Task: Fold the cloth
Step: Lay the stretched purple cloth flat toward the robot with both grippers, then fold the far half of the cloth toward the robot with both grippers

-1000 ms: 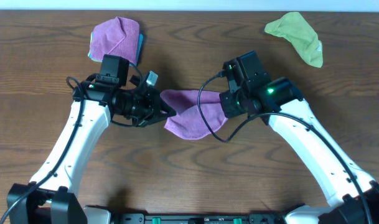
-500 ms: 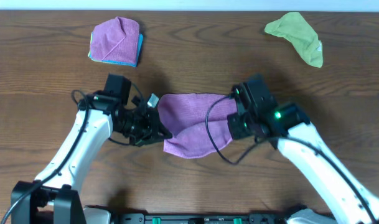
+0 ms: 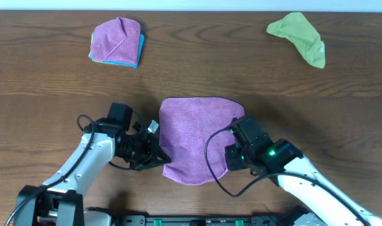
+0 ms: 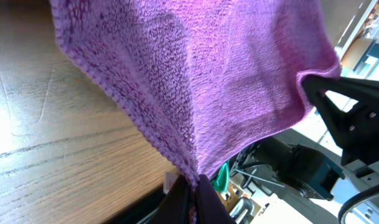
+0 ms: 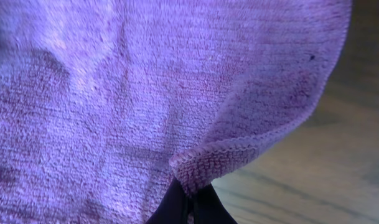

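Note:
The purple cloth (image 3: 197, 135) is spread open flat at the table's middle front, held between both arms. My left gripper (image 3: 165, 157) is shut on the cloth's near left corner; the left wrist view shows the cloth (image 4: 201, 74) hanging from my left gripper's shut fingers (image 4: 192, 186). My right gripper (image 3: 228, 157) is shut on the near right edge; the right wrist view shows the cloth (image 5: 114, 93) and a curled hem pinched in my right gripper's fingers (image 5: 189, 198).
A folded purple cloth (image 3: 117, 37) lies on a blue one at the back left. A lime-green cloth (image 3: 298, 36) lies crumpled at the back right. The wooden table (image 3: 46, 100) runs to the front edge close behind the arms.
Both grippers have pulled toward the front of the table, holding the cloth. The cloth has gone from a bunched, folded shape to a spread sheet.

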